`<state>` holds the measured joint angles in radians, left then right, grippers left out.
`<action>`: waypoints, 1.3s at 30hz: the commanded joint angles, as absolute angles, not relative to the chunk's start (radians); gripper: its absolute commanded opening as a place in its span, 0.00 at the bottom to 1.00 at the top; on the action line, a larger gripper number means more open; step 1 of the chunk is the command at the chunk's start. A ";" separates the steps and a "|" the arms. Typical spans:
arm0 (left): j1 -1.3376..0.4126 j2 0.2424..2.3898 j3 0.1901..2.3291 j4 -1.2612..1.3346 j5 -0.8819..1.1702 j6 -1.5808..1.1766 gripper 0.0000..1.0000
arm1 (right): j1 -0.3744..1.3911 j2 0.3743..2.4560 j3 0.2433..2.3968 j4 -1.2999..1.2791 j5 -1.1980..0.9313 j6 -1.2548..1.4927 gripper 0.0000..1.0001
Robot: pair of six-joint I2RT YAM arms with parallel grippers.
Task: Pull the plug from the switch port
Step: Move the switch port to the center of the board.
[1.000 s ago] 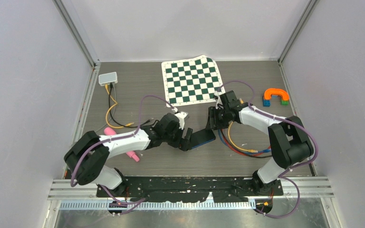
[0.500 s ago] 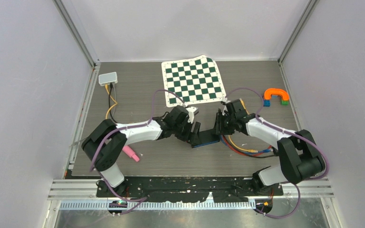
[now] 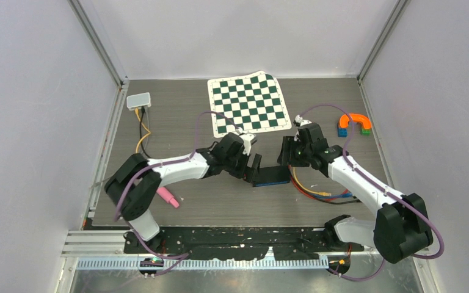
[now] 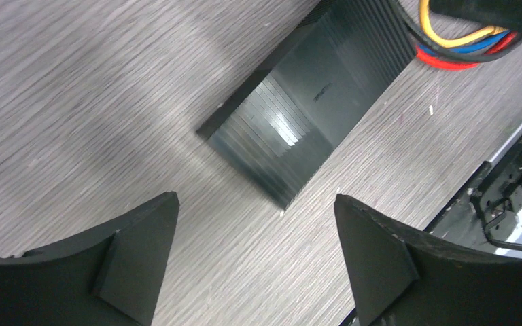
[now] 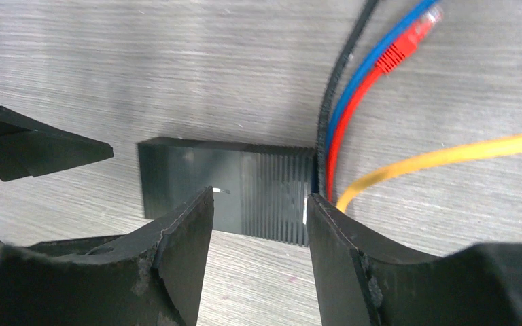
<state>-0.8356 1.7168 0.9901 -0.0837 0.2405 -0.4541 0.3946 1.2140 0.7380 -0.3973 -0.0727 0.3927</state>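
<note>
black box: flat, ribbed top, lying flat, long side running 9 to 3 o'clock
cables [image 5: 448, 155]: yellow, blue, red, black, all bunched at its 3 o'clock end

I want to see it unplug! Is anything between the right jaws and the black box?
Nothing visible. The right jaws stand open over the black box, and the cables run past its end beside one jaw, uncovered.
</note>
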 commanded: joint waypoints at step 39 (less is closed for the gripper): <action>-0.065 1.372 1.064 -0.503 -0.289 -0.422 1.00 | 0.606 1.520 1.010 -0.347 -0.272 0.395 0.60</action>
<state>-0.1272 1.3216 0.9634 -0.4709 -0.2874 -0.4309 0.6029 1.5532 1.0199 -0.3664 -0.2565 0.4000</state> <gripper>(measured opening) 0.994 0.602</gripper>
